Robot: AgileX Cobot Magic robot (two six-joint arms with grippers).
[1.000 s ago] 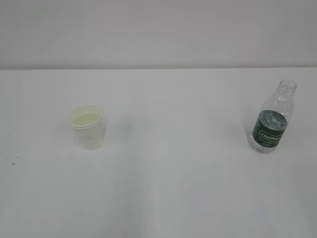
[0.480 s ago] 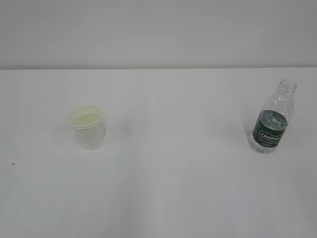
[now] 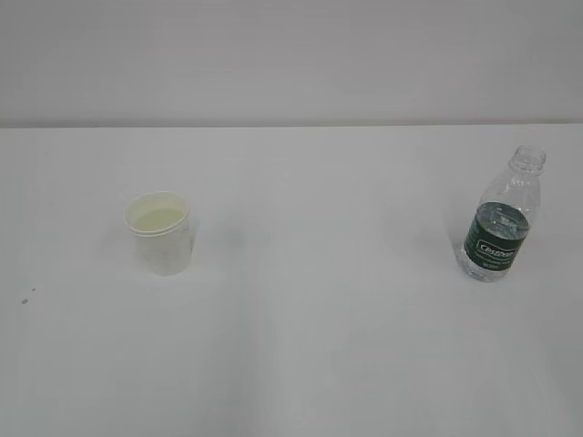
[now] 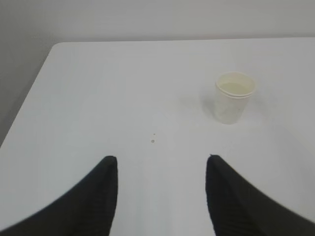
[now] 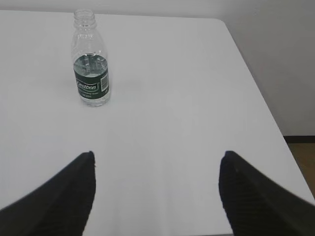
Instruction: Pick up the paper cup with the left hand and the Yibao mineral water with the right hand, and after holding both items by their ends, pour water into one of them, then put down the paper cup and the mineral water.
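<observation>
exterior view: the paper cup [image 3: 160, 233] stands upright at the table's [image 3: 310, 346] left, the yibao mineral water [image 3: 499, 226] upright at its right, well apart. left wrist view: left claw [image 4: 161, 164] spread, empty, cup ahead. right wrist view: right claw [image 5: 157, 160] spread wide, empty, bottle ahead.

Through the left wrist camera I look down a white table [image 4: 123, 88] whose rounded far-left corner shows at the top left. The left hand [image 4: 161, 160] fills the bottom of the view, its two black fingers [image 4: 98, 196] spread apart with bare tabletop between them. The paper cup [image 4: 235, 97] stands upright toward the far right of the table, well apart from the fingers, with a pale cream interior. A tiny dark speck [image 4: 152, 141] lies near the table's middle.
</observation>
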